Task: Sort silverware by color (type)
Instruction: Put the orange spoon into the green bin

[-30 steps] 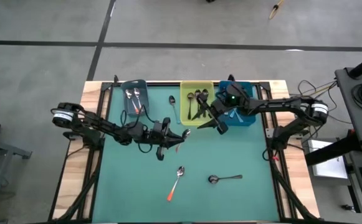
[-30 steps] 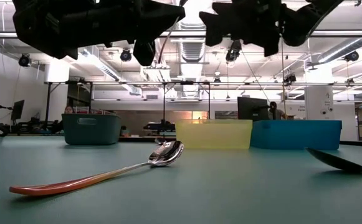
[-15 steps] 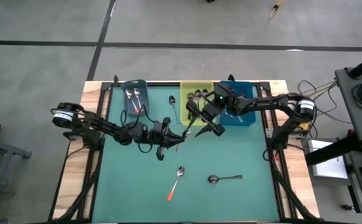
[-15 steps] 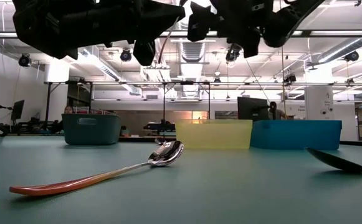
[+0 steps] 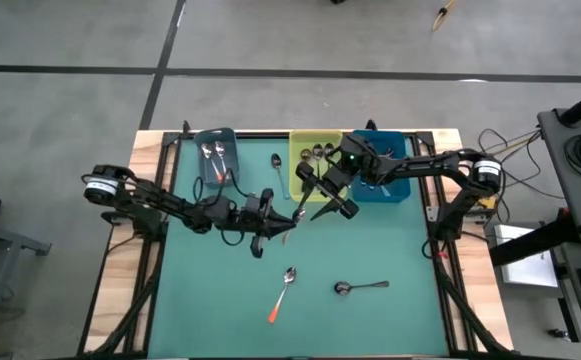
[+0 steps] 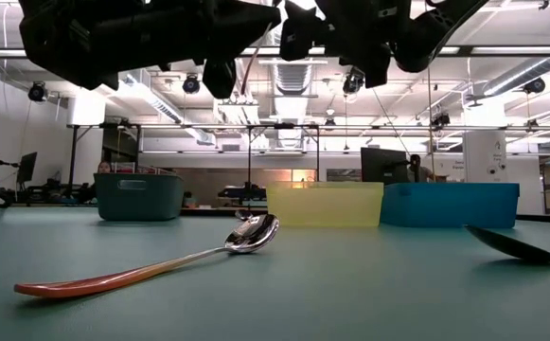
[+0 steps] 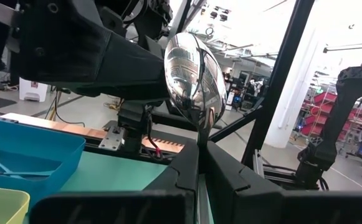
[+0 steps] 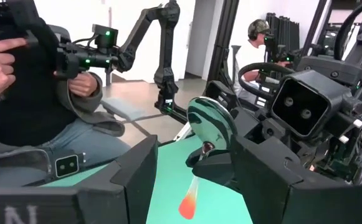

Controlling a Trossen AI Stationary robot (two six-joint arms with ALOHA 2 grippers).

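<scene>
My left gripper point(image 5: 286, 221) hovers above the middle of the mat, shut on a spoon whose shiny bowl point(image 7: 196, 78) points up; the orange handle shows below the fingers. My right gripper point(image 5: 326, 194) is open just to the right of it. Its two fingers stand on either side of that bowl point(image 8: 210, 124) without touching it. An orange-handled spoon point(image 5: 283, 289) and a dark spoon point(image 5: 360, 287) lie flat on the mat nearer the front edge. A silvery spoon point(image 5: 277, 172) lies beside the yellow bin. My left gripper pinches the spoon between its two fingers at the neck just below the bowl point(image 7: 200, 134). The bowl stands upright above the fingertips, and the spoon is lifted clear of the mat. The fingers hide only the neck.
Three bins stand along the far edge: a grey-blue one point(image 5: 217, 158) with orange-handled spoons, a yellow one point(image 5: 301, 160) with dark spoons, a blue one point(image 5: 395, 185) with pale spoons. A seated person point(image 8: 37, 106) holding a control handle shows beyond the table.
My right gripper has moved from over the blue and yellow bins toward the table's left, up to the spoon in my left gripper, so that its open fingers now flank the bowl. The left gripper and its spoon have kept still.
</scene>
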